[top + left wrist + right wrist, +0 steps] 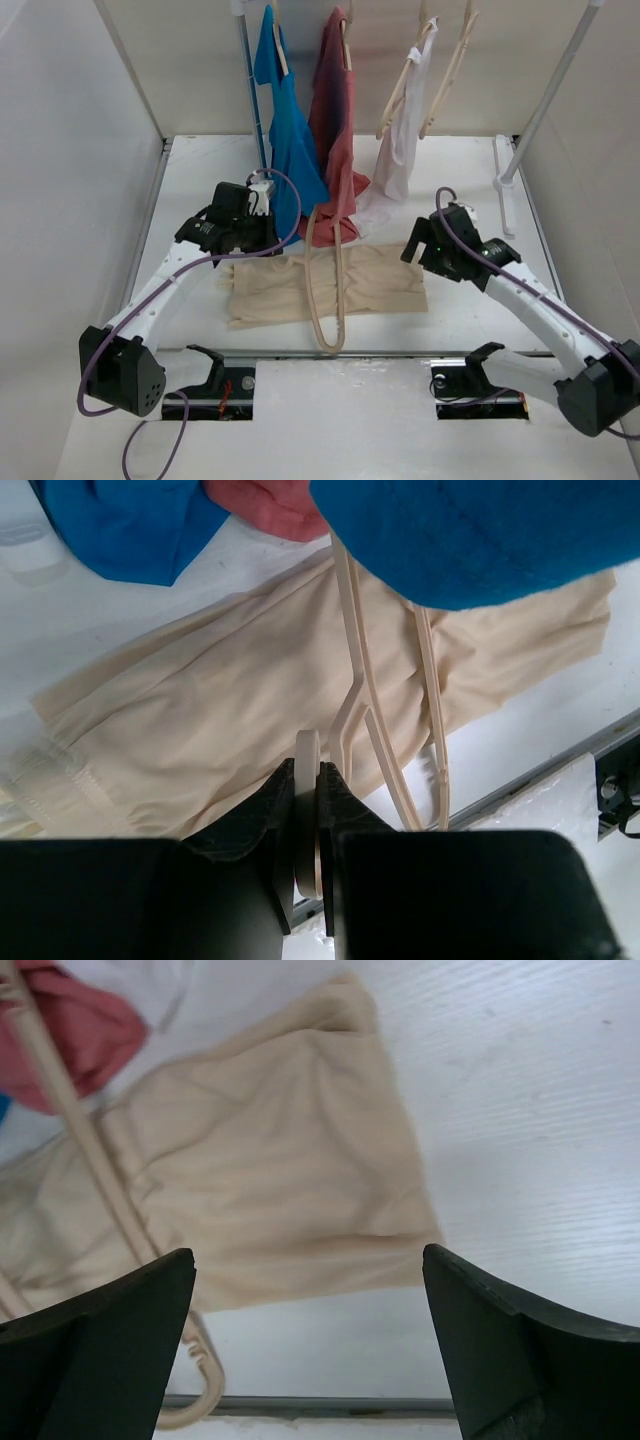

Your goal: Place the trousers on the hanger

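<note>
Because the white counter [480, 330] is smooth, the folded beige trousers [375, 285], lying flat across its middle beneath the hanger, could slide instead of staying put if anything drags over them. The blue T-shirt [290, 150] hangs right above the left arm, so a lift there may snag its hem. The hanger [82, 1125] seems to hang above the cloth rather than threaded through it; raised now, it would likely come away bare. The left claw [310, 765] is pinched shut on a thin pale strip that looks like part of the hanger, a narrow hold that could twist or slip. The right claw [307, 1253] hovers empty, jaws spread wide above the trousers' right end; a shallow close may catch only one layer.
</note>
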### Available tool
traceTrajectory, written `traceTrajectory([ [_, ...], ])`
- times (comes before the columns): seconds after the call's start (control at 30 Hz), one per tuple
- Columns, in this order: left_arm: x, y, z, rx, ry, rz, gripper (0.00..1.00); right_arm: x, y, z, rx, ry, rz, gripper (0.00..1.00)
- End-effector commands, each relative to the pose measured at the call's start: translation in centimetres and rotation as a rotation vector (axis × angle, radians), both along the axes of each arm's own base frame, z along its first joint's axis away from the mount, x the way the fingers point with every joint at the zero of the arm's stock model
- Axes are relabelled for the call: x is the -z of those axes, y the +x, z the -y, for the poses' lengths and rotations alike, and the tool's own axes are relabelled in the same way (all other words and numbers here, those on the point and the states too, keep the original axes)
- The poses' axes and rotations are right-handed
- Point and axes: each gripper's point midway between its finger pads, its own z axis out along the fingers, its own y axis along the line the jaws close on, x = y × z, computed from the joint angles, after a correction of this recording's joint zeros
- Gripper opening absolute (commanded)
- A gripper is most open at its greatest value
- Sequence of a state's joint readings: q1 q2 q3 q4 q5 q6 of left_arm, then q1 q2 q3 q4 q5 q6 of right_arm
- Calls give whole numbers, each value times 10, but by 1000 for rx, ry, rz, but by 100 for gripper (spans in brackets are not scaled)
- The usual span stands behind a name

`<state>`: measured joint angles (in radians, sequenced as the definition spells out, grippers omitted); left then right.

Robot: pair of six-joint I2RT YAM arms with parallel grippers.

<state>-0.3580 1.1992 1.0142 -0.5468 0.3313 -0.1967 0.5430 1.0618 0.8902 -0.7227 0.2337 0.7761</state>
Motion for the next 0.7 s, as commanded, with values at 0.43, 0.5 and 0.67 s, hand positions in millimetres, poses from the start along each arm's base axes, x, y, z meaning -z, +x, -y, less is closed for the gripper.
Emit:
traceTrajectory([
  [0.43,-3,-5,5,23,-54,1,0,113,34,13,-85,61,-272,90],
  [0.5,-1,-8,6,30,-58,-10,0,119,34,10,-92,69,-289,74],
  [0.67,1,-5,7,30,-58,-10,0,111,39,-10,-144,141,-281,0],
])
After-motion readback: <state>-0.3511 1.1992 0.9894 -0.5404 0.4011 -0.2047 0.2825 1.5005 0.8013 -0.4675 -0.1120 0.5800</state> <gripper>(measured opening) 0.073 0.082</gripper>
